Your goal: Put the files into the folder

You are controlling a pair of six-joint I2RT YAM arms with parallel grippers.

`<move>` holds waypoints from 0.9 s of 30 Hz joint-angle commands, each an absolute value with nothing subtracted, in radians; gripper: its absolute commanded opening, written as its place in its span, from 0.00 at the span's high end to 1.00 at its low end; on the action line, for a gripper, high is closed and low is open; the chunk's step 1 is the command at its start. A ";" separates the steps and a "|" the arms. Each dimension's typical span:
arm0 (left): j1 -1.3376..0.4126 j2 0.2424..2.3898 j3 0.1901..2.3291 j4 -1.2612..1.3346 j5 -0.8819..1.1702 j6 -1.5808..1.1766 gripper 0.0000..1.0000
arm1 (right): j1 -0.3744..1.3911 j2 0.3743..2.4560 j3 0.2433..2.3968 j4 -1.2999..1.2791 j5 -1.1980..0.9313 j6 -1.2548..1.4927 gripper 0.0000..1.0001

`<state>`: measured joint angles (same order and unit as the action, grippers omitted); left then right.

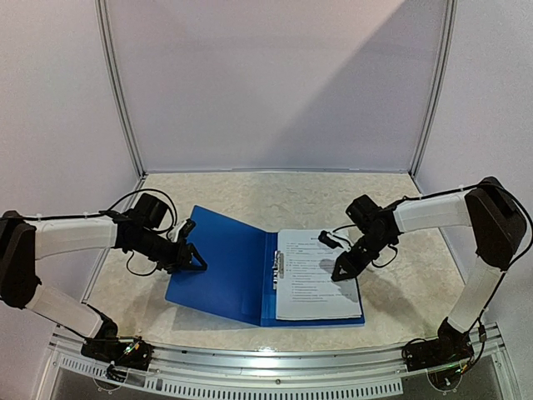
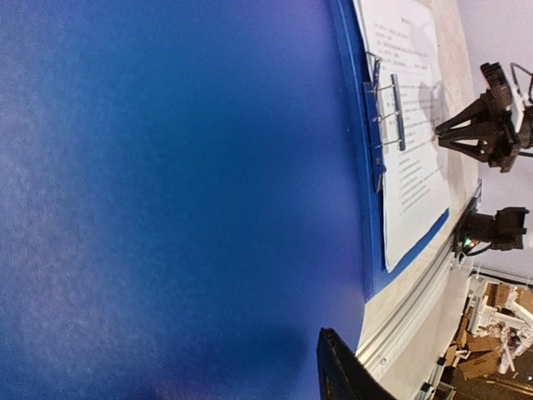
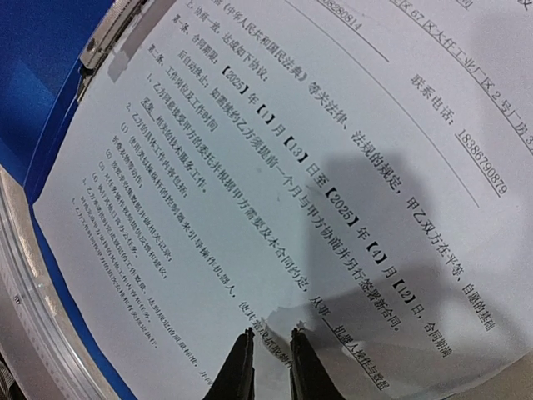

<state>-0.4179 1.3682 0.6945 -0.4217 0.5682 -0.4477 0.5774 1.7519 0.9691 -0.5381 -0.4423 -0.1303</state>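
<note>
1. Right gripper [image 3: 271, 337] sits closest to its own lens. Its fingers are almost together with a thin slit between them and nothing in it. The tips point down at the files [image 3: 291, 167], about halfway down the page and well to the side away from the spine clip [image 3: 112, 37]. I can't tell whether they touch the paper.
2. Files lie flat on the folder [image 3: 42, 83] half beyond the clip, one long edge right at the clip. I can't tell whether the clip bar pins that edge.
3. Handling, my read: the sheets are thin, light and floppy, and likely to skate on smooth plastic. I'd press them flat rather than pinch. If I must grip, I'd take the free edge farthest from the clip.
4. Right arm: forearm reaches in toward the clip from the far side of the page, wrist tipped downward.
5. Left gripper [image 1: 193, 258] is at the cover edge farthest from the clip. One finger [image 2: 337, 371] shows on the cover's inner face and the other is hidden, so I can't say whether it is clamped.
6. That cover looks tilted up off the table [image 1: 250, 192]. It seems stiffer than the paper but slick, so I'd hold it at the outer edge.
7. Left arm: elbow well out, forearm roughly level, aimed toward the clip.
</note>
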 commanded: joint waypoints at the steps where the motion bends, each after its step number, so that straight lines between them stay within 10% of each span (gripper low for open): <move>1: -0.441 1.345 0.688 -0.401 0.569 -0.460 0.56 | 0.587 1.760 1.043 -0.611 -0.414 -0.163 0.84; 10: -0.471 1.225 0.732 -0.506 0.441 -0.521 0.28 | 0.584 1.604 1.136 -0.711 -0.466 -0.249 0.73; 27: -0.647 1.097 0.603 -0.459 0.331 -0.708 0.30 | 0.577 1.535 1.084 -0.722 -0.432 -0.268 0.72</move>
